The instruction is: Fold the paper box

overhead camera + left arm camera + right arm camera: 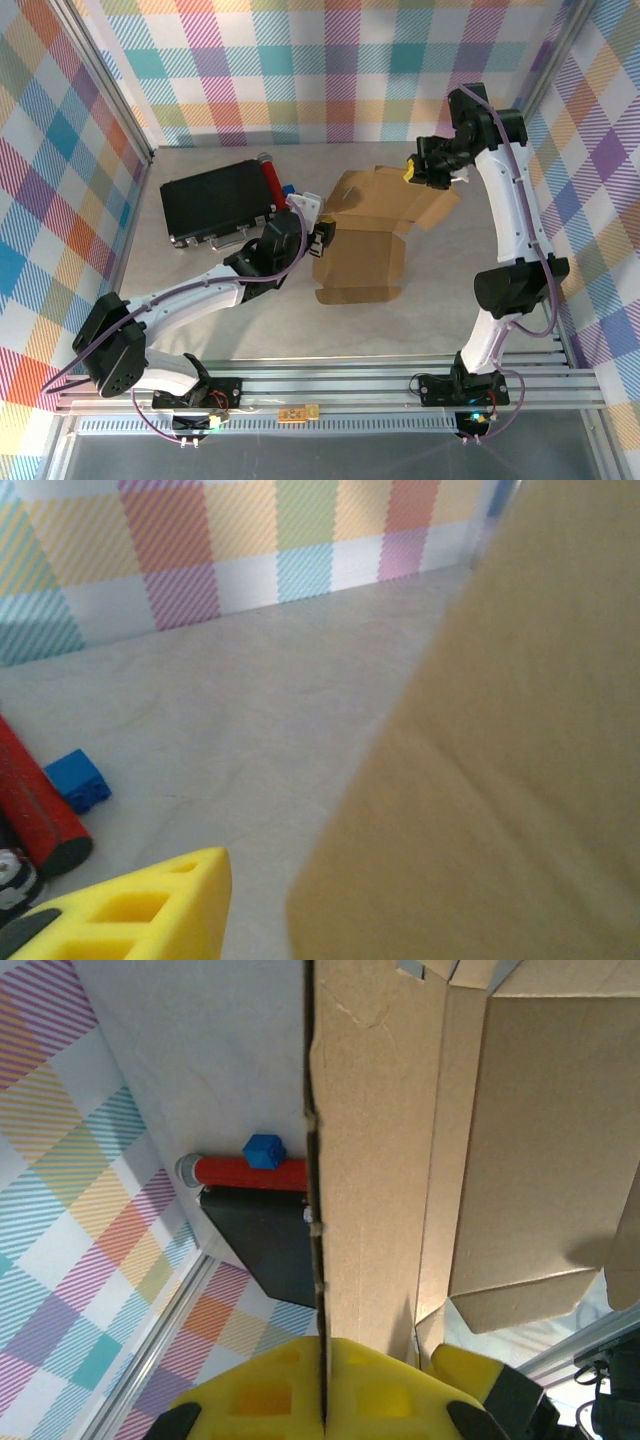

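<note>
Setting: we see a pale grey table (210, 330) walled by pastel plaid panels (300, 70). Two white-and-black arms reach in from the near edge.

Paper box: the paper box (362, 262) is plain brown cardboard and is held up, partly folded, above the middle of the table. Its near panel hangs in the air, and flaps and tabs stand up or splay out along the far side.

Right gripper: the right gripper (322, 1358) is at the far right part of the box. In its wrist view we see the yellow fingers (380, 1400) pressed together on a thin cardboard panel seen edge-on, so it has a pinch hold on the box.

Left gripper: the left gripper (320, 238) sits at the box's left edge. Its wrist view gives us one yellow finger (150, 905) at lower left and blurred cardboard very close on the right. The jaws stand part open and do not hold the cardboard.

Black case: a black case (218, 205) lies flat on the table to the left of the box.

Red roll: a red roll (270, 176) lies against the case's far right end.

Blue block: a small blue block (288, 188) sits just beside the roll, on the side toward the box.
</note>
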`<state>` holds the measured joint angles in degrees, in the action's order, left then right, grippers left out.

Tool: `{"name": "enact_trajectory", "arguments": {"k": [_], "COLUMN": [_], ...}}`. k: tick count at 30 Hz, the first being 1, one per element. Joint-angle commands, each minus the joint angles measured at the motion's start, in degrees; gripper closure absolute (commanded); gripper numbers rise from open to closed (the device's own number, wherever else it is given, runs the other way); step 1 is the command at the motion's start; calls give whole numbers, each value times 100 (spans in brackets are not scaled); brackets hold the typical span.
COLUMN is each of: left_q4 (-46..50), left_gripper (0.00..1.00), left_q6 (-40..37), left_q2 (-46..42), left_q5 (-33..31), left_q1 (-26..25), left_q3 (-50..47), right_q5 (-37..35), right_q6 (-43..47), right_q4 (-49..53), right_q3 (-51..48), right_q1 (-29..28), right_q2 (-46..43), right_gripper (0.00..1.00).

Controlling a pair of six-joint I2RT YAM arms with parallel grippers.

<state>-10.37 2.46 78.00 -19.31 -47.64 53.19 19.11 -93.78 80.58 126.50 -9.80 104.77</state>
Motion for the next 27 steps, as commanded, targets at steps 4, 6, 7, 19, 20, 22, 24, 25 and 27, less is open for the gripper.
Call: {"name": "enact_trajectory", "arguments": {"k": [4,6,7,19,20,22,24,25,27], "left_q4": [105,131,160,23,0,17,1,-8,58], "left_gripper": [61,65,65,54,55,59,65,67,72], "left_q6": [-220,-203,-195,-4,-6,40,110,138,191], "left_q2": [-180,-137,-102,231,282,373,389,376,346], "left_q5": [-280,-124,-48,24,32,44,18,-16,-205], "left_q1": [-118,-124,-131,-187,-186,-184,-185,-185,-207], "left_q3": [146,152,160,93,116,189,230,229,261], "right_q5": [141,153,167,193,189,180,165,156,145], "right_q6": [-810,-818,-824,-835,-837,-838,-841,-842,-841], "right_q4": [224,207,197,147,143,148,150,145,160], "right_q3": [-168,-169,-166,-189,-197,-218,-230,-237,-244], "right_q1": [14,14,16,13,15,14,13,14,14], "right_q2": [-185,-165,-156,-176,-177,-194,-203,-205,-220], "right_gripper": [100,100,100,100,100,100,100,100,100]}}
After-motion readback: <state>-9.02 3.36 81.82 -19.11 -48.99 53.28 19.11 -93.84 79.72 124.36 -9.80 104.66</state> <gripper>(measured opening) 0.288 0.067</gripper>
